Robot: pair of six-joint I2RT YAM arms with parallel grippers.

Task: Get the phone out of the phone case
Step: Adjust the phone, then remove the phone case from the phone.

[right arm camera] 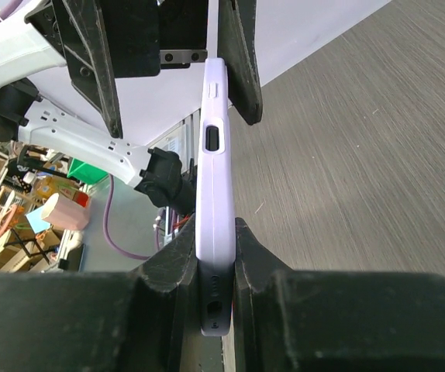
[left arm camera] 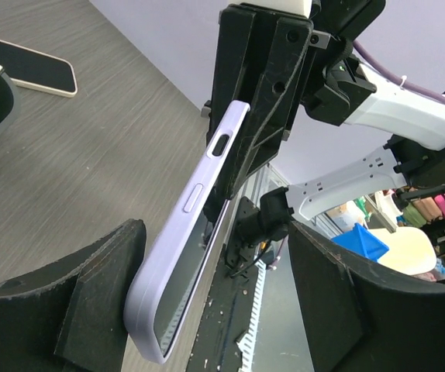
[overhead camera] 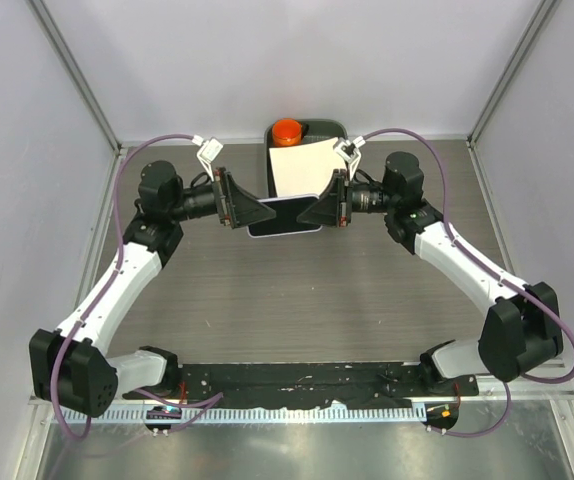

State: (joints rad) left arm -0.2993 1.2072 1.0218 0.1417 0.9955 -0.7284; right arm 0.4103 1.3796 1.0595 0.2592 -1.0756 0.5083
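Cased phone [overhead camera: 285, 216], dark face up, spanned between two grippers over the far middle of the grey table [overhead camera: 367, 300]. Left gripper [overhead camera: 259, 212] stood at its left end, right gripper [overhead camera: 315, 212] at its right. Far edge: black tray [overhead camera: 329, 128], orange object [overhead camera: 287, 131], white sheet [overhead camera: 302, 168].

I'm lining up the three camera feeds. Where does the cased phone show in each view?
Top view: the cased phone sits just above centre, over the table.
Left wrist: it is a lilac bar slanting from bottom left to upper centre.
Right wrist: it is edge-on, running upright down the middle.
Shared landmark: the grey wood-grain table.
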